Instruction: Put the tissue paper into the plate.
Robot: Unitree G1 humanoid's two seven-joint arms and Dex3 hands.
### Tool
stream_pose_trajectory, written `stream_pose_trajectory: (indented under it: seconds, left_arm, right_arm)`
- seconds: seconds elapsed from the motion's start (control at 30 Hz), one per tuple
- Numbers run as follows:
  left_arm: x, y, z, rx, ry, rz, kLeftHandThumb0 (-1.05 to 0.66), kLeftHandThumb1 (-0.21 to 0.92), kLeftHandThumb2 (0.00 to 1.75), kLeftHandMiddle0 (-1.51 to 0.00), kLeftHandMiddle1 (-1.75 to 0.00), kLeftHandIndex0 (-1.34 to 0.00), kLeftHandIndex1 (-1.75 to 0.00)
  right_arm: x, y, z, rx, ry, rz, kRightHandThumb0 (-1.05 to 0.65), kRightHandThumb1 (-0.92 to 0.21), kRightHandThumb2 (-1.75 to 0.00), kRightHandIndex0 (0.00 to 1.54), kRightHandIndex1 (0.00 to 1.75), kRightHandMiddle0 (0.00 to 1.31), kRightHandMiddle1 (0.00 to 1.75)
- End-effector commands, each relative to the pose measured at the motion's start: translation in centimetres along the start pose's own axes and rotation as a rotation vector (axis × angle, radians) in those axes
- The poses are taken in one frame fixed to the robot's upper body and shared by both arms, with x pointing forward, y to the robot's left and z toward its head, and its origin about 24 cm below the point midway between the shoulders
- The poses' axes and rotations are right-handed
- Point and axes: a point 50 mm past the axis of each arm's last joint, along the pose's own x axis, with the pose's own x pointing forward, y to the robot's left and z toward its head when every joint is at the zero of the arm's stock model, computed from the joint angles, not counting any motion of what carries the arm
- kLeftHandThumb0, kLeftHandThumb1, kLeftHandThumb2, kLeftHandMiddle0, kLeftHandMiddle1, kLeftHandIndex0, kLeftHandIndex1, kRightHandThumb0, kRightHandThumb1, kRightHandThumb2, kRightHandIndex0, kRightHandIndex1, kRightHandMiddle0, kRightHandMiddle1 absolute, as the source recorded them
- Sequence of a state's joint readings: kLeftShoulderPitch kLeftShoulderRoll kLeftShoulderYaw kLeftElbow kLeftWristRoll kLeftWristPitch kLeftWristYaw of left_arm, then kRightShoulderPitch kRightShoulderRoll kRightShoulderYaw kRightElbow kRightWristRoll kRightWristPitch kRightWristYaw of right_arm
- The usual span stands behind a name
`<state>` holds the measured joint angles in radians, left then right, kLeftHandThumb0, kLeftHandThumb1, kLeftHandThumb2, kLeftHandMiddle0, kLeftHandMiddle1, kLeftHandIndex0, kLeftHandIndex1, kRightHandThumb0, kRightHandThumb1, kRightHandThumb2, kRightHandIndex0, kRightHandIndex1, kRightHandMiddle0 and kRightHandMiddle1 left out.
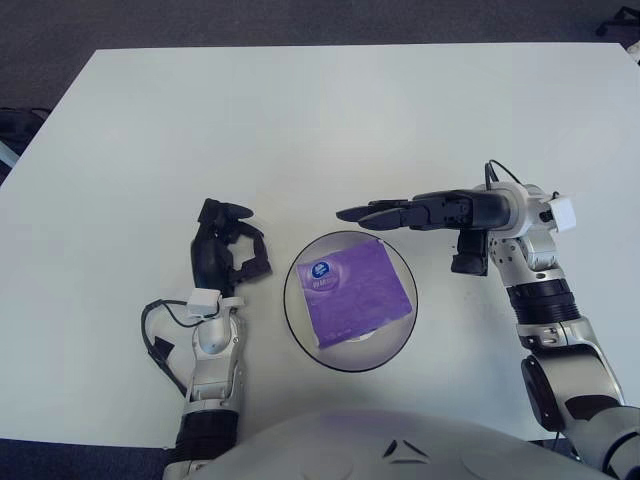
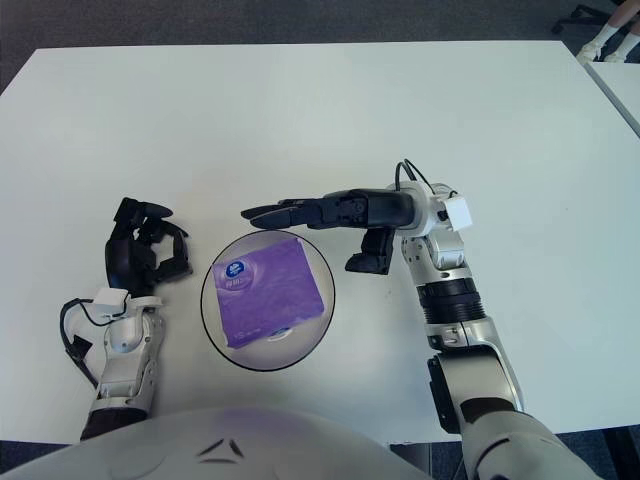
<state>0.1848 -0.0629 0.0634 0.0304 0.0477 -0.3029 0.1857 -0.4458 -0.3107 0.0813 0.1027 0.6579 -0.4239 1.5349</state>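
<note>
A purple tissue pack [image 1: 357,290] with a round blue-and-white label lies flat inside the clear round plate [image 1: 298,322], near the table's front edge. My right hand [image 1: 385,214] hovers just beyond the plate's far rim, its fingers stretched out to the left and holding nothing, its thumb hanging down at the right. It is apart from the tissue pack. My left hand [image 1: 228,252] shows to the left of the plate, fingers curled, empty.
The white table [image 1: 300,130] stretches far back and to both sides. A black cable [image 1: 160,340] loops by my left wrist near the front edge. Dark floor lies beyond the table's edges.
</note>
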Motion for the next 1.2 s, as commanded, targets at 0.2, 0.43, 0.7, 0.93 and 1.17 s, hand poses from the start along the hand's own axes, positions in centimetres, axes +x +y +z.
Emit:
stream_pose_trajectory:
  seconds: [0.2,0.43,0.7,0.93,1.17]
  left_arm:
    - [-1.8,0.8,-2.9,0.1,0.134,-0.02,-0.01,0.09,1.6,-0.8,-1.74,-0.54,-1.75]
    - [-1.8,0.8,-2.8,0.1,0.12,-0.033,-0.01,0.06,1.63,-0.82,-1.75,-0.56,-1.74]
    - [-1.8,0.9,-2.8,0.1,0.117,-0.029,-0.01,0.04,1.65,-0.84,-1.75,-0.58,-1.73]
    - [-1.9,0.8,-2.8,0.096,0.117,-0.032,-0.01,0.04,1.65,-0.83,-1.75,-0.57,-1.74]
    - [-2.0,0.8,-2.8,0.09,0.112,-0.037,-0.01,0.01,1.68,-0.86,-1.75,-0.6,-1.73]
  right_arm:
    - [-3.0,3.4,-3.0,0.282,-0.067,-1.17,-0.39,-0.56,-1.02,0.56,1.22,0.41,1.55]
    - [-0.2,3.0,-2.0,0.21,-0.05,-1.512,-0.03,-0.12,-1.48,0.76,1.67,0.65,1.56]
    - [-0.4,4.0,-3.5,0.242,0.052,-1.597,-0.01,-0.14,-1.5,0.75,1.7,0.55,1.68]
    - [-0.4,4.4,-3.9,0.309,0.133,-1.679,-0.01,-0.28,-1.29,0.71,1.5,0.48,1.74]
    - [-1.1,5.0,-4.4,0.351,0.214,-1.742,-0.01,-0.38,-1.13,0.66,1.41,0.45,1.75]
